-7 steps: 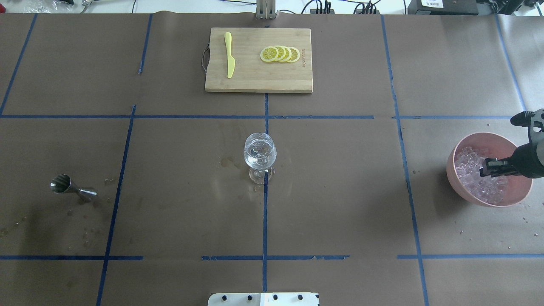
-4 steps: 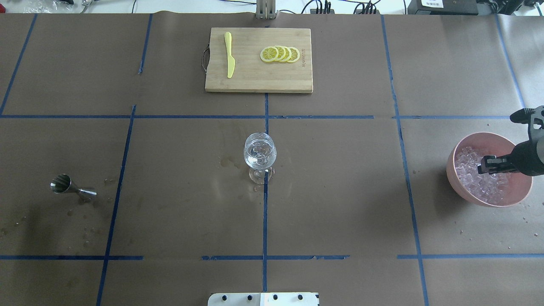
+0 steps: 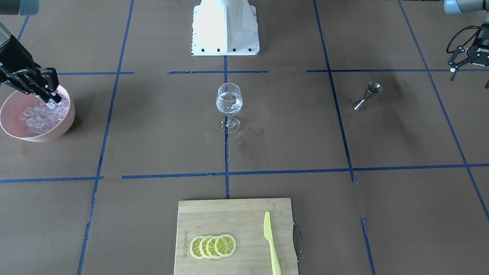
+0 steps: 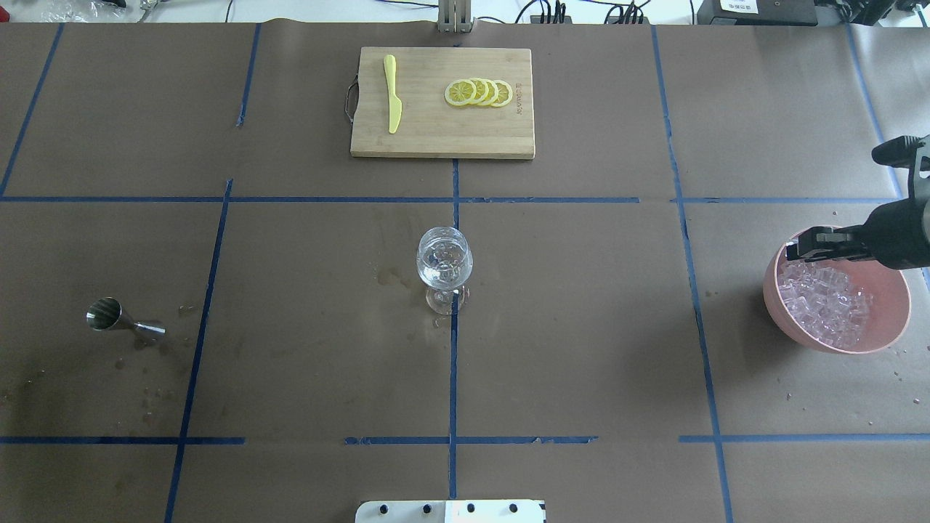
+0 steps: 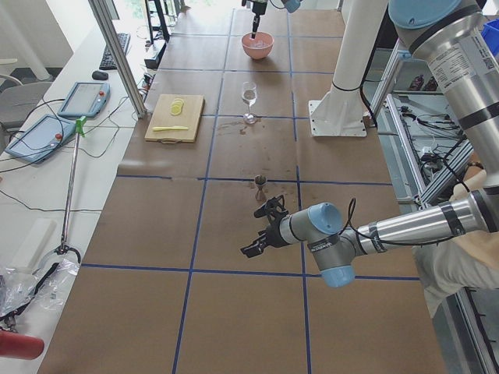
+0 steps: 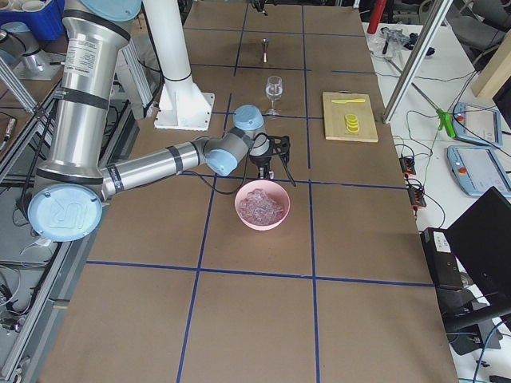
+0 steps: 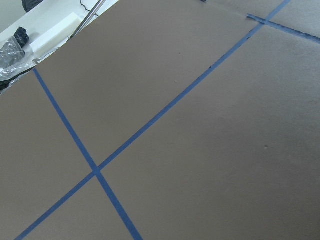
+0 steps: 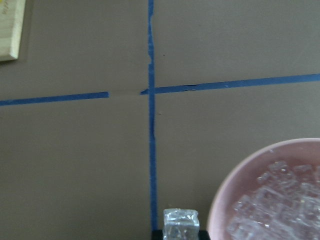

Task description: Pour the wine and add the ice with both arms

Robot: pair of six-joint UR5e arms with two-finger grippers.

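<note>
Gripping ice cube (image 8: pixel 181 222) | right jaws angled down, toward glass (image 4: pixel 444 261), above bowl (image 4: pixel 892 298) rim | left jaws spread, empty

Brown surface (image 4: pixel 581 327) gridded with blue tape lines.
A pink bowl (image 4: pixel 892 305) holds clear, whitish ice (image 4: pixel 825 305); yellow lemon slices (image 4: pixel 479 92) and a yellow-green knife (image 4: pixel 392 94) sit on a pale bamboo board (image 4: pixel 436 138); the jigger (image 4: pixel 123 322) is silver; the right end effector (image 4: pixel 793 252) is black.

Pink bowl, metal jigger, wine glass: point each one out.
Round pink bowl (image 4: pixel 890 298): overhead view, bare inner wall.
Silver metal hourglass jigger (image 4: pixel 126 325): overhead view, narrow waist.
Clear stemmed wine glass (image 4: pixel 444 261): overhead view, its rounded bowl.
</note>
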